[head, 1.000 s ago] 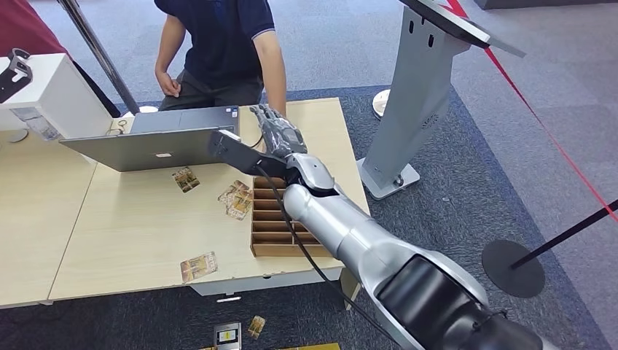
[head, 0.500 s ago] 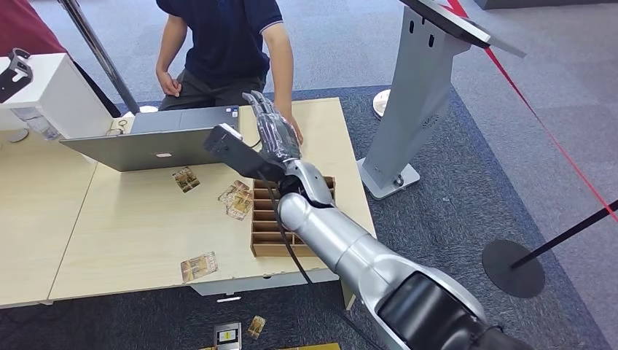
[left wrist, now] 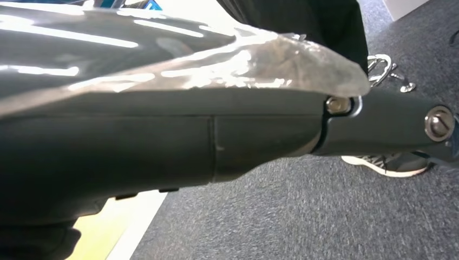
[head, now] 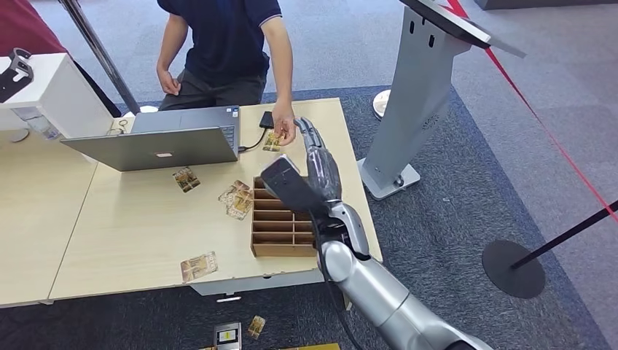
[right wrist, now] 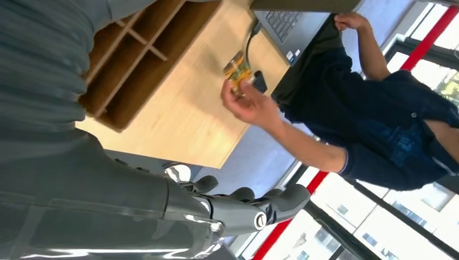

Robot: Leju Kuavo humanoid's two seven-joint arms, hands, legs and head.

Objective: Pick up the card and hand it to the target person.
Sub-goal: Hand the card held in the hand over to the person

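The robot's grey right hand hangs empty with its fingers stretched out and apart above the far end of the brown wooden divided tray, while the small yellow-printed card sits just beyond its fingertips, pinched in the hand of the person in a dark blue shirt over the pale wooden table. Half a second ago this hand reached farther forward, level with the open grey laptop and covering the person's hand; it has since drawn back toward the tray, and the card now shows in the person's grasp. The left hand's state cannot be told.

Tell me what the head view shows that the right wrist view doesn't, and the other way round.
Head view alone: loose cards lying on the table, a grey stand. Right wrist view alone: red-framed windows behind the person. Both: the person's hand holding the card, the wooden tray, the laptop, the right hand empty.
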